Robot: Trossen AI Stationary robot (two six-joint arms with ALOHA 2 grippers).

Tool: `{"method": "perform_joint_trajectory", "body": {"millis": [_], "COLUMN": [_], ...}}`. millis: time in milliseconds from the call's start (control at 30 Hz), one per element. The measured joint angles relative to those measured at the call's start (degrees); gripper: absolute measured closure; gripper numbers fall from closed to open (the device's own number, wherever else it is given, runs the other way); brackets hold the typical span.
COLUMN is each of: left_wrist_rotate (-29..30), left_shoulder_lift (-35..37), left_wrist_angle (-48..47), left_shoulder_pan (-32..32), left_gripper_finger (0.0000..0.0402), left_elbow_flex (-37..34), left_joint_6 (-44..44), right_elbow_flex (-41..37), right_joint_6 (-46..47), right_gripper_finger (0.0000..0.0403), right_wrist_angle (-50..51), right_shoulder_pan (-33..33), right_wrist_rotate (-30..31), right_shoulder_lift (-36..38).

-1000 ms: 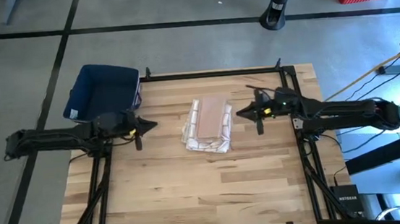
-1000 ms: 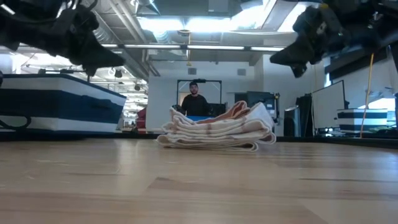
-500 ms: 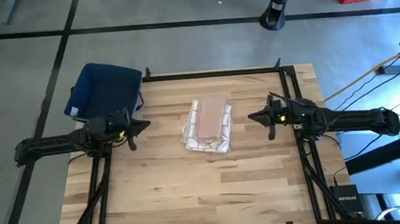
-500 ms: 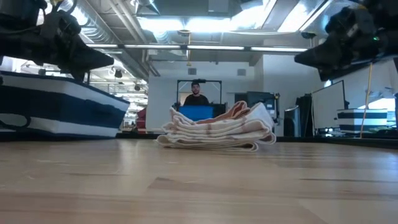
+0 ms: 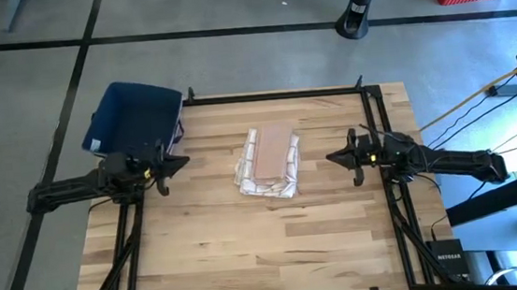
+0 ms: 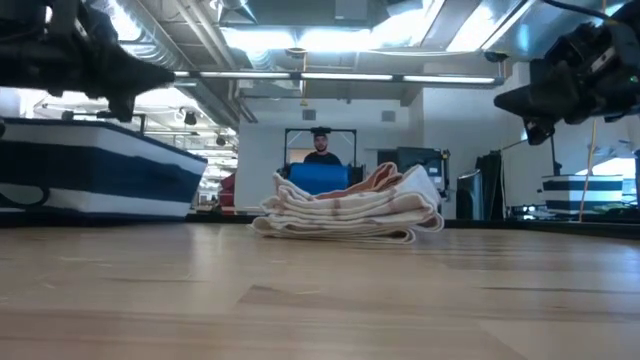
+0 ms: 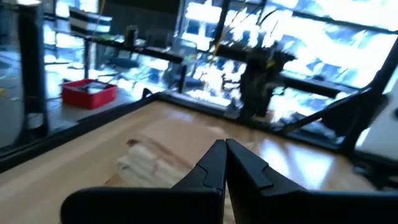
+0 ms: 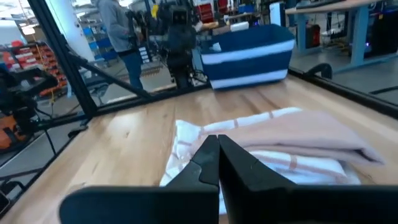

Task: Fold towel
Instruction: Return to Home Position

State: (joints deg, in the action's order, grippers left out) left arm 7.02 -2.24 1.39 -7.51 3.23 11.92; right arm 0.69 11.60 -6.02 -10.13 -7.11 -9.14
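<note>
High view: towel stack [image 5: 267, 161] sits mid-counter [image 5: 249, 249], long axis running near edge to far edge, slightly tilted. Light brown towel [image 5: 275, 150] lies on top. Left hand [image 5: 177, 161] and right hand [image 5: 332, 160] flank it, well apart, with bare wood all round. Blue bin [image 5: 134, 116] is at the far-left corner.
Low view: towel stack lies flat, both hands raised above the counter.
Wrist views: each hand's fingers are pressed together, holding nothing.
</note>
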Motion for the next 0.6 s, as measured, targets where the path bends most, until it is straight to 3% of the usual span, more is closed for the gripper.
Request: {"method": "perform_joint_trajectory", "body": {"millis": [200,600], "left_wrist_rotate": [-5.8,-6.1], "left_shoulder_lift": [0.4,0.4], "left_wrist_angle": [0.0,-5.9], "left_shoulder_pan": [0.0,0.0], "left_gripper_finger": [0.0401,0.0401], "left_elbow_flex": [2.5,0.9], "left_joint_6": [2.7,1.6], "right_elbow_flex": [0.0,-0.1], "right_joint_6": [-0.9,-1.6], "right_gripper_finger": [0.0398,0.0398], "right_wrist_angle": [2.9,3.2], "right_shoulder_pan": [0.0,0.0], "right_wrist_rotate": [-1.5,-3.0], "right_shoulder_lift": [2.3,2.3]}}
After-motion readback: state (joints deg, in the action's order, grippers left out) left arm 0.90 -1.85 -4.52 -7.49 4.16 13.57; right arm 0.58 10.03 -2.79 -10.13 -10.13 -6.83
